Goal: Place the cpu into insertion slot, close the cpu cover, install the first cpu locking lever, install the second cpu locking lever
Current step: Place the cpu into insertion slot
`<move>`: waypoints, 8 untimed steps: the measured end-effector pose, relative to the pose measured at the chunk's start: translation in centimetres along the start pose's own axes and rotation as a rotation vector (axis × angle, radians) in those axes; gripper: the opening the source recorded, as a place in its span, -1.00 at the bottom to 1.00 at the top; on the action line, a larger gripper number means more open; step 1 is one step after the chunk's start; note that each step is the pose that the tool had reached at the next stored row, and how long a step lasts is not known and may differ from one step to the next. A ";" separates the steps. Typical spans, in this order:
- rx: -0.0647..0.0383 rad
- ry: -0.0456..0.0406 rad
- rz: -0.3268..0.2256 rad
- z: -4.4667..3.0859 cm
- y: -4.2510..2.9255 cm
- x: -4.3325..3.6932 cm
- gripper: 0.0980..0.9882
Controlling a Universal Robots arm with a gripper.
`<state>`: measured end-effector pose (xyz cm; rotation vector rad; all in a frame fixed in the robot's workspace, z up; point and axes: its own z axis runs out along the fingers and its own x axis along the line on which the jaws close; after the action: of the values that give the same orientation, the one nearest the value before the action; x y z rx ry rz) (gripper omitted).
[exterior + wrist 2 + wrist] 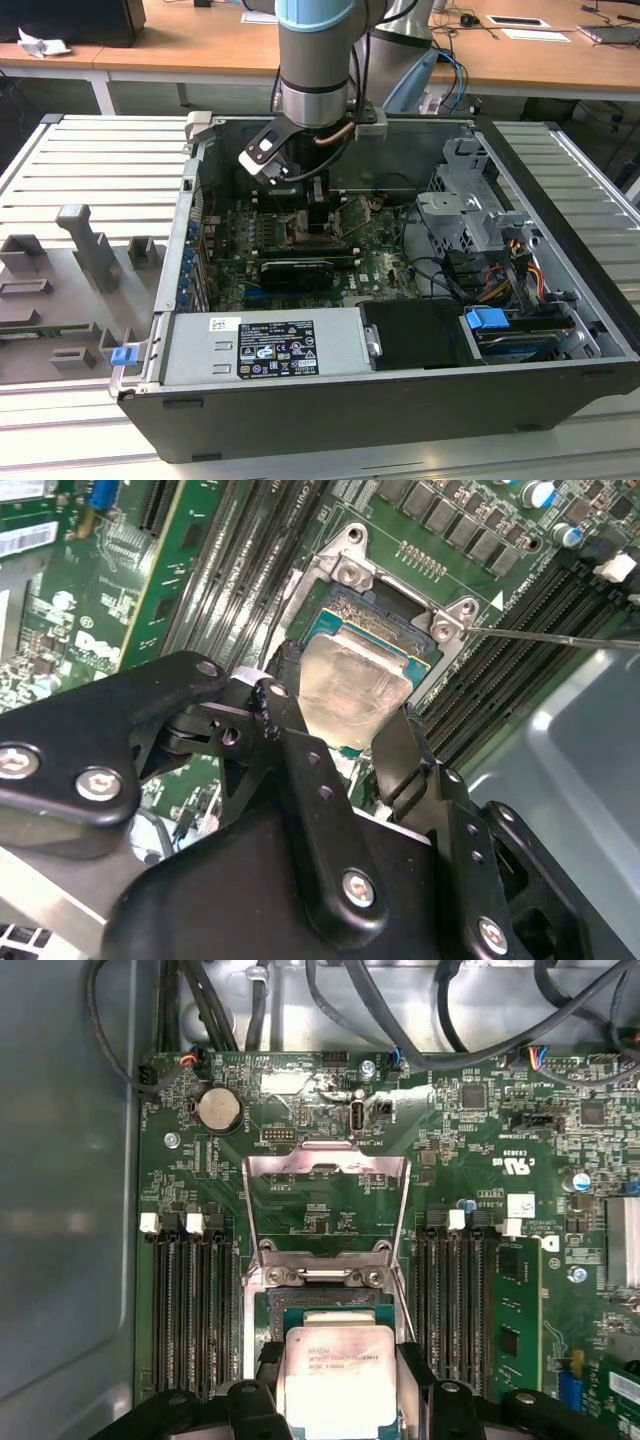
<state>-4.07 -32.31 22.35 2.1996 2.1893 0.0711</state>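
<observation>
My gripper (318, 214) reaches down into the open computer case, over the middle of the green motherboard. In both wrist views its black fingers (268, 1364) are shut on two opposite edges of the cpu (336, 1378), a flat silver square. The cpu (352, 688) hangs close over the insertion slot (392, 626), a dark square socket with a silvery rim. I cannot tell whether it touches the socket. The cpu cover (327, 1168), a thin silver frame, is swung open past the slot (330, 1304) on its hinge. A thin metal lever rod (560, 638) sticks out beside the socket.
Long black memory slots (190, 1300) flank the socket on both sides. Black cables (330, 1010) run along the case wall beyond the board. A drive cage (470, 215) with wires fills the exterior view's right of the case. A power supply (265, 345) sits at the front.
</observation>
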 end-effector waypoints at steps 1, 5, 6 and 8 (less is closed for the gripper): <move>0.000 -0.0002 0.003 0.24 -0.02 0.01 -0.03; 0.000 -0.0004 0.006 0.68 -0.12 0.17 -0.03; 0.000 -0.0004 0.006 0.76 -0.19 0.19 -0.03; -0.001 -0.0006 0.008 0.90 -0.25 0.35 -0.03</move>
<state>-4.27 -31.95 21.44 2.2079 2.1800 0.0713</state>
